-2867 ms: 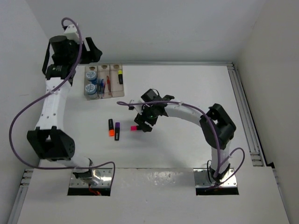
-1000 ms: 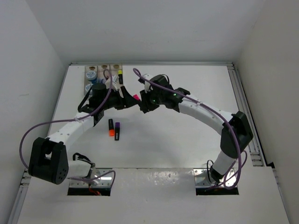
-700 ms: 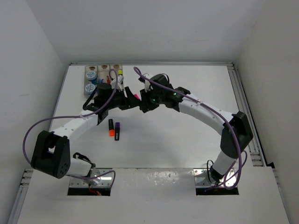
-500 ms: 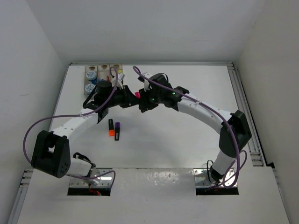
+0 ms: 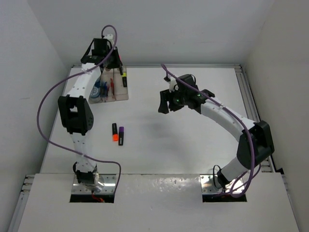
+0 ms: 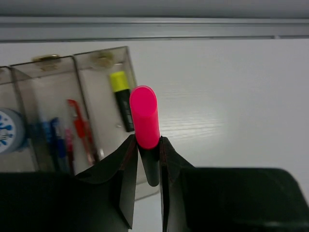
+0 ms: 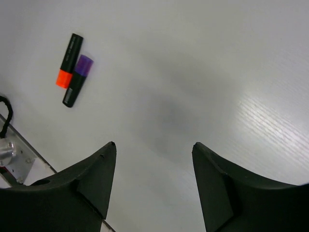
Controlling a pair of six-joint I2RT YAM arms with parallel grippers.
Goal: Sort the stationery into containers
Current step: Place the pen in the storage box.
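Note:
My left gripper (image 6: 147, 140) is shut on a pink-capped highlighter (image 6: 145, 116), holding it cap-forward above the tan three-slot tray (image 6: 99, 92). In the top view the left gripper (image 5: 110, 62) hangs over the tray (image 5: 118, 96) at the back left. The tray's right slot holds a yellow-capped highlighter (image 6: 121, 94), the middle slot red pens (image 6: 79, 125) and blue pens (image 6: 53, 140), and the left slot a patterned disc (image 6: 6, 131). My right gripper (image 7: 153, 144) stands open with nothing in it, over bare table right of centre (image 5: 164, 102).
An orange-capped highlighter (image 5: 115, 132) and a purple-capped highlighter (image 5: 121, 136) lie side by side on the table, left of centre; the right wrist view shows the orange one (image 7: 67, 60) and the purple one (image 7: 77, 82) too. A metal rail (image 5: 251, 111) lines the right edge.
The two grippers met at mid-table over the pink highlighter. The left shut on it and swung up to the tray; the right opened and drew back to the right.

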